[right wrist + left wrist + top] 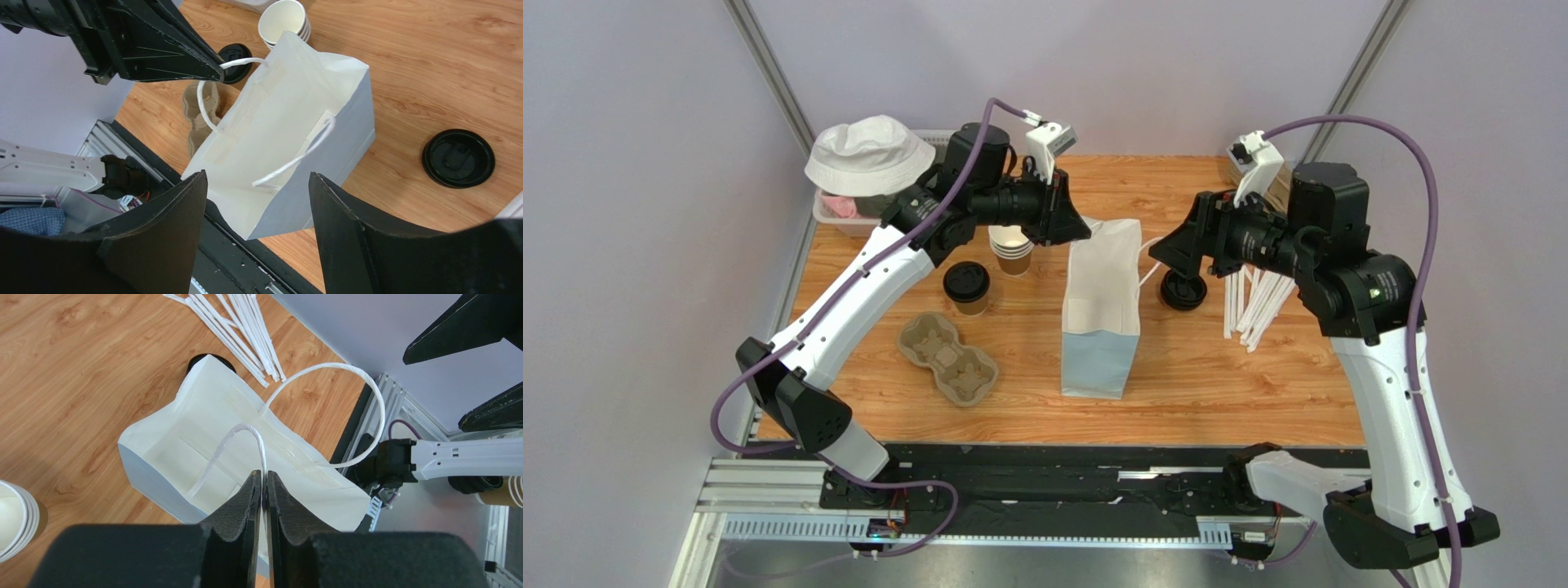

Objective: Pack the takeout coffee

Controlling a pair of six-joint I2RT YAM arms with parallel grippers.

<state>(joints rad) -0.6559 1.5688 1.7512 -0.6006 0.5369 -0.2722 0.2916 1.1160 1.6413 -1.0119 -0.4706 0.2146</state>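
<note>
The takeout coffee (966, 284), a small paper cup with a black lid, stands on the table left of a white paper bag (1100, 306). In the right wrist view its lid (236, 58) peeks from behind the bag (294, 116). My left gripper (1079, 228) is at the bag's top left. Seen from the left wrist, the left gripper (265, 473) is shut on one thin white handle (245, 432). My right gripper (1161, 251) hovers at the bag's top right. This right gripper (255, 180) is open, with the other handle (298, 156) lying just beyond its fingers.
A stack of lidless cups (1012, 249) stands behind the coffee. A cardboard cup carrier (947, 358) lies in front of it. A loose black lid (1183, 290) and white straws (1257, 306) lie right of the bag. A white hat (870, 153) covers a tub at the back left.
</note>
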